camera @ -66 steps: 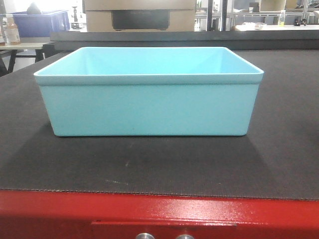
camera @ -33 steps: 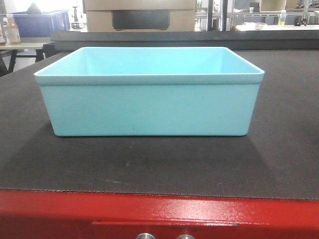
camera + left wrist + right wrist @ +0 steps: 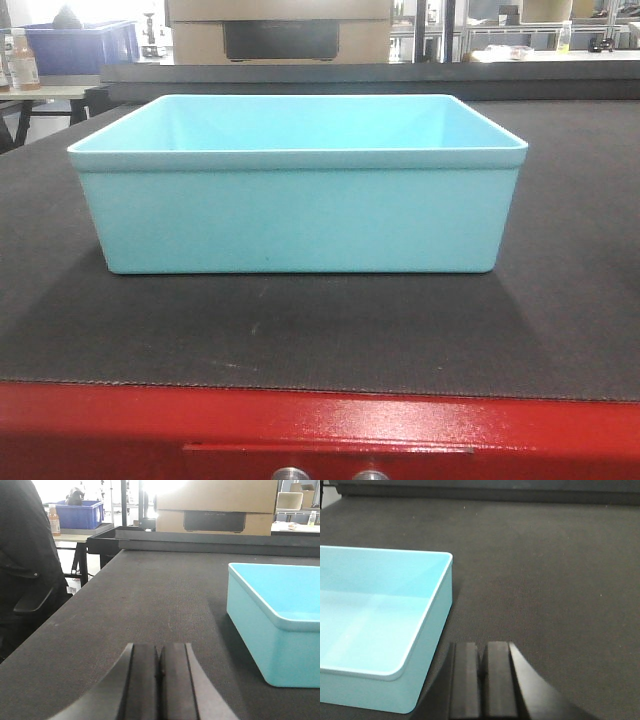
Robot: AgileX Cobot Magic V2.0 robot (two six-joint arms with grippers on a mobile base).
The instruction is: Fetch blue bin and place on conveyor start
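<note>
On the belt [image 3: 560, 300], closed pincers [image 3: 160, 675] [image 3: 482, 677] flank the blue bin [image 3: 298, 215].

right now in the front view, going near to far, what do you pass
red frame → bare dark belt → blue bin → more belt behind it → cardboard box in the background

Front camera low at conveyor start [image 3: 560, 330] red edge, close, facing blue bin [image 3: 300, 215] broadside. Wrist cameras flank bin, low over belt; all share bin.
</note>
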